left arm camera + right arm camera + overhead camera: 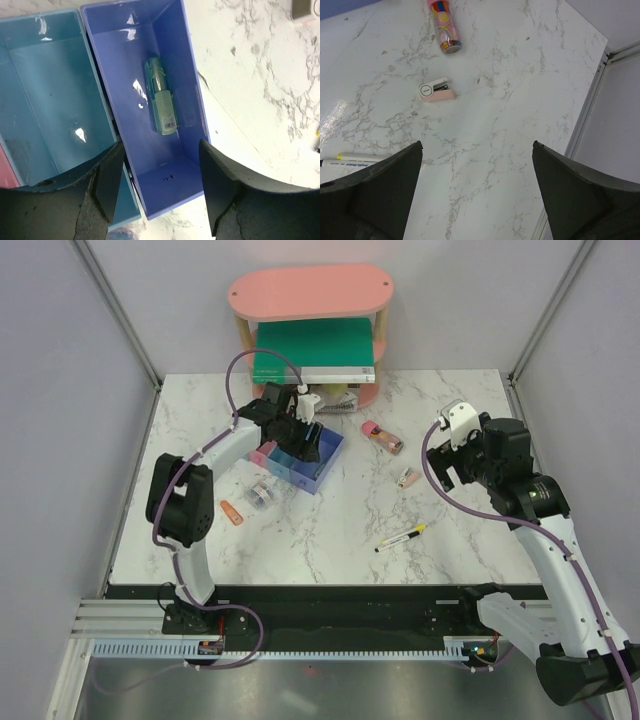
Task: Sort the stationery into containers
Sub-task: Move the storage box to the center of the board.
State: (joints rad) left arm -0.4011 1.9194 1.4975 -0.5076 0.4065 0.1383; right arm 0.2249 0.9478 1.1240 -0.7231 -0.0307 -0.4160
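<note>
Marble tabletop (330,530) lies under both arms. Your left gripper (160,155) hangs open over the purple bin (125,55), with the green tube (161,95) lying inside it. Your right gripper (476,150) is open and empty near the pink stapler (437,91) and pen (355,160).

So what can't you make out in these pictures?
Top view: the left gripper hangs over the bins, hiding what lies inside them.
Left wrist view: the pink bin is cut off by the left edge, so its contents are unseen.
Left wrist view: the print on the green tube is too small to read.
Right wrist view: the pen runs off the left edge, so one end is hidden.
</note>
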